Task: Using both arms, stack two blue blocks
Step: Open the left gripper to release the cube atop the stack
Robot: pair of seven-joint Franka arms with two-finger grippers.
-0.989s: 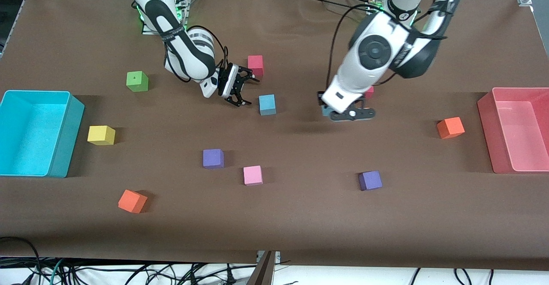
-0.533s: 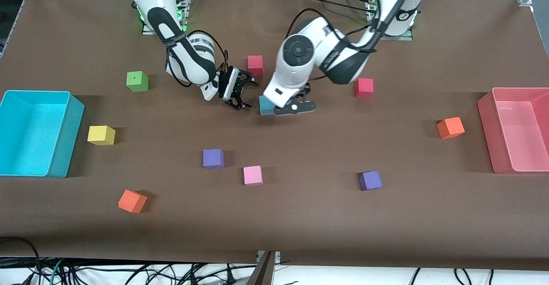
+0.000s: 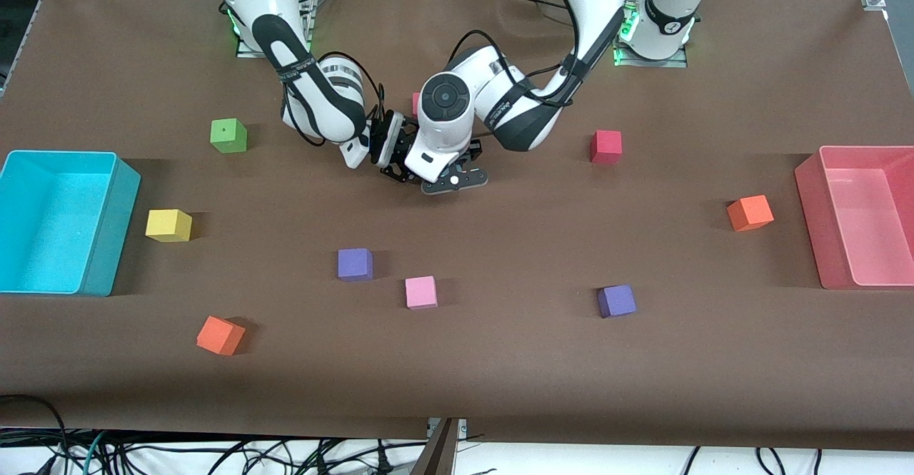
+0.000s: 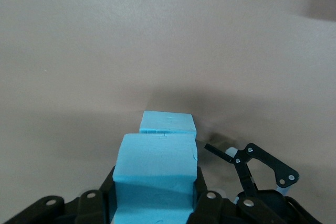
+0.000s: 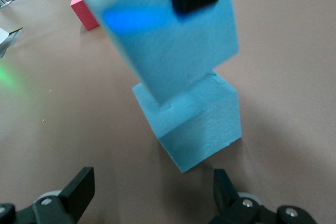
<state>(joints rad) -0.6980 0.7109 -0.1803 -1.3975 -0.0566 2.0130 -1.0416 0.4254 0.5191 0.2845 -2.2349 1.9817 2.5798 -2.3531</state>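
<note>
My left gripper (image 3: 451, 176) is over the middle of the table, shut on one blue block (image 4: 155, 174). It holds this block tilted just above the second blue block (image 4: 168, 123), which rests on the table. In the right wrist view the held block (image 5: 163, 35) overlaps the resting one (image 5: 191, 124); I cannot tell if they touch. My right gripper (image 3: 395, 161) is open and empty beside the resting block, toward the right arm's end, with its fingers (image 5: 79, 191) spread wide. The left hand hides both blocks in the front view.
Red cubes (image 3: 605, 146) (image 3: 415, 103) lie near the arms. Green (image 3: 228, 136), yellow (image 3: 168, 225), purple (image 3: 355, 263) (image 3: 616, 301), pink (image 3: 420, 292) and orange (image 3: 220, 335) (image 3: 750, 212) cubes are scattered. A turquoise bin (image 3: 118, 211) and a pink bin (image 3: 810, 211) stand at the table's ends.
My left arm swung toward the right arm's end with its blue block and now holds it over the other blue block. My right gripper barely moved.
</note>
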